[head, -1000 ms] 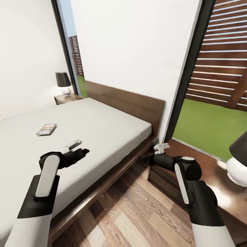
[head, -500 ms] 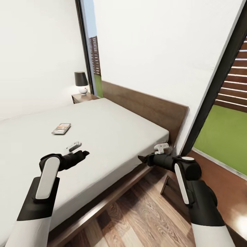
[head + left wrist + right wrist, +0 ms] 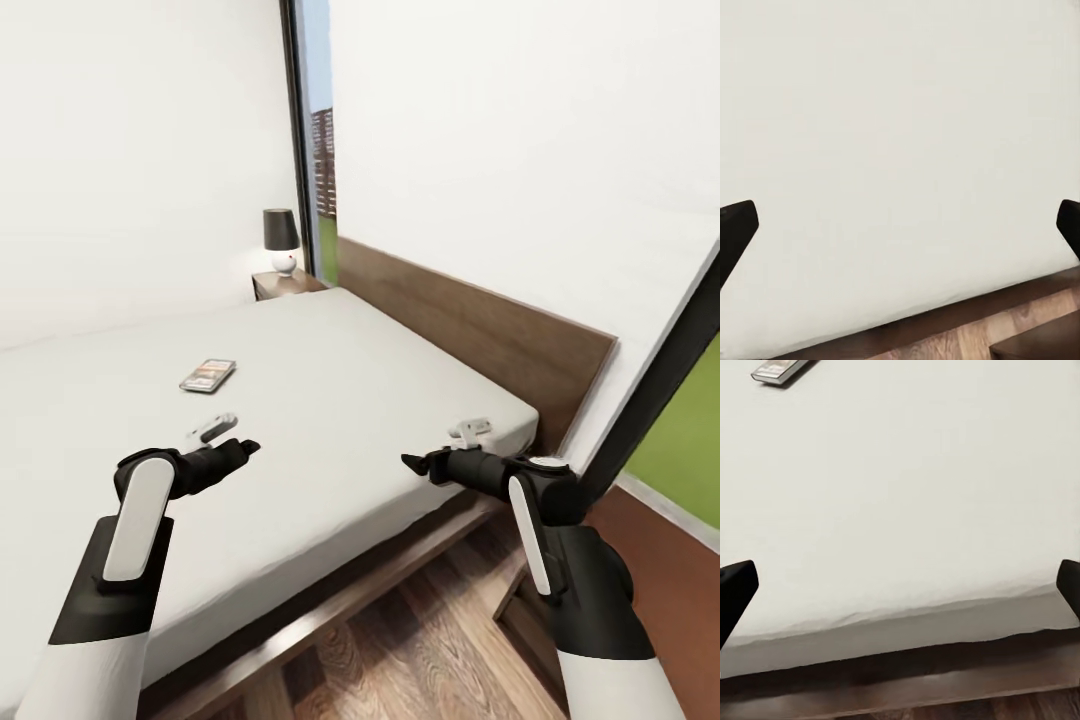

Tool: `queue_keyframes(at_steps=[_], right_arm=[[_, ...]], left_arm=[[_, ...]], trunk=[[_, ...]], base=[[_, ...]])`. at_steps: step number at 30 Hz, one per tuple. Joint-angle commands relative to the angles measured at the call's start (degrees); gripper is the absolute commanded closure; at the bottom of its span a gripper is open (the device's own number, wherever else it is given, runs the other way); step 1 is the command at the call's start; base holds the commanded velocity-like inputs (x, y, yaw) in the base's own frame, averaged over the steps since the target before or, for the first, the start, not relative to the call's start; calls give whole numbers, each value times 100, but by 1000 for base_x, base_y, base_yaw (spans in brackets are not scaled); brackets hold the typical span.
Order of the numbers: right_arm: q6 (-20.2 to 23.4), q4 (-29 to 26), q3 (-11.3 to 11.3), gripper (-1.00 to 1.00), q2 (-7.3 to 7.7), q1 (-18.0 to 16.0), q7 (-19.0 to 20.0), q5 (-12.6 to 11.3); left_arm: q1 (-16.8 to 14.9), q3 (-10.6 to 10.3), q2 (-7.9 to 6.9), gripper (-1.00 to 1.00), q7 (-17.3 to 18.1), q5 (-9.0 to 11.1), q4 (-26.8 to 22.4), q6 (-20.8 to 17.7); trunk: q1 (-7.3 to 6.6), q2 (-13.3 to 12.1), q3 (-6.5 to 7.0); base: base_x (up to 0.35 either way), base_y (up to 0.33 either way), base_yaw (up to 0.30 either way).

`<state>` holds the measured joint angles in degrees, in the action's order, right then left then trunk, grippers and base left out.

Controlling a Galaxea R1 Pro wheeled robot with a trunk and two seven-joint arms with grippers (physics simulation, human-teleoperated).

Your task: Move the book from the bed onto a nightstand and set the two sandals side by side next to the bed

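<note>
The book [image 3: 208,375] lies flat on the bed [image 3: 330,400], beyond the left gripper [image 3: 228,440] and just left of it, its long axis running far-right to near-left. Both grippers, the right gripper [image 3: 440,450] included, hang empty with fingers spread wide. The left arm is nearer.

book's [image 3: 778,369] cover cropped at frame edge

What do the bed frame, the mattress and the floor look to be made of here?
The bed frame looks like dark brown wood with a matte finish and faint grain. The mattress seems a pale grey-white fabric, smooth and plain. The floor appears to be light brown wood planks, with visible grain and seams.
</note>
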<state>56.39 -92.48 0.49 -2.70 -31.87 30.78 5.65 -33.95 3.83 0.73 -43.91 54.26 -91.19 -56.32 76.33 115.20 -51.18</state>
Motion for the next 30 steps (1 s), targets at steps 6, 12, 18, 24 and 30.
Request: queue_keyframes(at_steps=[6,12,18,24,30], right_arm=[[21,-7,-4,-100,-2,-3,46,62],[21,-7,-1,-100,-2,-3,49,67],[21,-7,9,-100,-9,-3,45,68],[21,-7,7,-100,-8,-3,46,68],[21,-7,10,-100,-10,-3,48,68]], left_arm=[[-6,37,6,-100,-70,58,-4,-1],[-6,56,9,-100,-73,58,-4,34],[1,78,6,-100,-72,49,3,43],[52,75,6,-100,-68,51,2,47],[29,77,41,-100,-67,56,0,126]], trunk=[[1,2,-5],[1,2,-5],[1,2,-5],[1,2,-5],[-87,-158,66]], base=[[56,-52,284],[9,-8,284],[41,-1,284],[228,0,284],[73,0,284]])
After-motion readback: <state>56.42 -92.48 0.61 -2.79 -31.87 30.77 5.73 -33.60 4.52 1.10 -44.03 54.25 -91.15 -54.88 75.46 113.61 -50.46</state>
